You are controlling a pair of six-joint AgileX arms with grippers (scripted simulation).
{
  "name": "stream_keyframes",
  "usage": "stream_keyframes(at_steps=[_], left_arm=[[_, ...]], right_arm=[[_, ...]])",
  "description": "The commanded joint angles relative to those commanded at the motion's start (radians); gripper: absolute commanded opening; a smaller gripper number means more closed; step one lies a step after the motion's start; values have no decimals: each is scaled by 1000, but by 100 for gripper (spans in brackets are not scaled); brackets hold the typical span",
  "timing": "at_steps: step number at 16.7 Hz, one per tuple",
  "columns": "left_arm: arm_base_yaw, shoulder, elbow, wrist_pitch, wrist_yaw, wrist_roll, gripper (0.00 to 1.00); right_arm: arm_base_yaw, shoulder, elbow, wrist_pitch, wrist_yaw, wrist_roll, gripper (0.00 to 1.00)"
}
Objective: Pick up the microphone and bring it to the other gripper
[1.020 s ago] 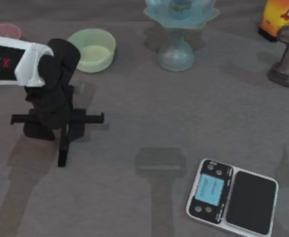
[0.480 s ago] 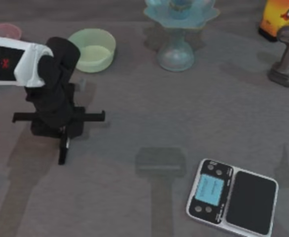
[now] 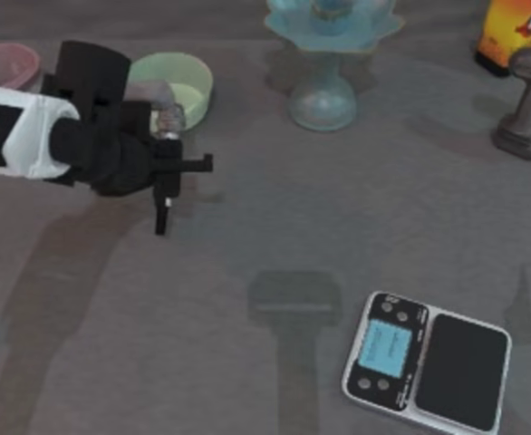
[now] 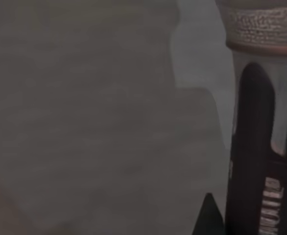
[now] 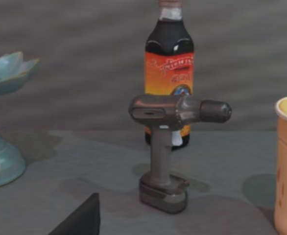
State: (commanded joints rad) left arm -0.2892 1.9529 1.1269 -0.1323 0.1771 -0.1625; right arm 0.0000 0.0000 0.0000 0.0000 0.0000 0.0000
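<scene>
**Microphone lifted by the left arm, handover not yet begun**

On the grey table (image 3: 247,208), far left in the top view: left gripper (image 3: 168,163) just beside the green bowl (image 3: 193,82), closed on the microphone (image 3: 164,195). Black handle running toward the near table edge, silver head (image 3: 168,116) apparently at the bowl side, though partly hidden by the fingers. In the left wrist view, only the mesh head (image 4: 261,24) and dark handle close up.

Right gripper not seen in the top view; only a dark corner in its wrist view, facing a grey drill-shaped tool (image 5: 170,147). So a long way across to the right for the handover.

Compared with half a second ago: arm raised and swung toward the bowl, microphone off the table.
</scene>
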Motion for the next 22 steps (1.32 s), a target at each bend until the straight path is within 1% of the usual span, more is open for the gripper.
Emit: stream_keyframes(at_steps=[8, 10, 12, 14, 18, 20, 22], left_arm=[[27, -165, -198, 696, 265, 121, 0], [34, -211, -236, 824, 317, 148, 0], [39, -249, -263, 909, 355, 168, 0], [41, -269, -276, 950, 375, 179, 0], [41, -271, -277, 955, 378, 181, 0], [33, -269, -273, 952, 372, 181, 0], [-3, -285, -277, 949, 335, 181, 0]], right_arm=[[0, 0, 0, 0, 0, 0, 100], [0, 0, 0, 0, 0, 0, 100], [0, 0, 0, 0, 0, 0, 100], [0, 0, 0, 0, 0, 0, 100], [0, 0, 0, 0, 0, 0, 100], [0, 0, 0, 0, 0, 0, 100], [0, 0, 0, 0, 0, 0, 100]])
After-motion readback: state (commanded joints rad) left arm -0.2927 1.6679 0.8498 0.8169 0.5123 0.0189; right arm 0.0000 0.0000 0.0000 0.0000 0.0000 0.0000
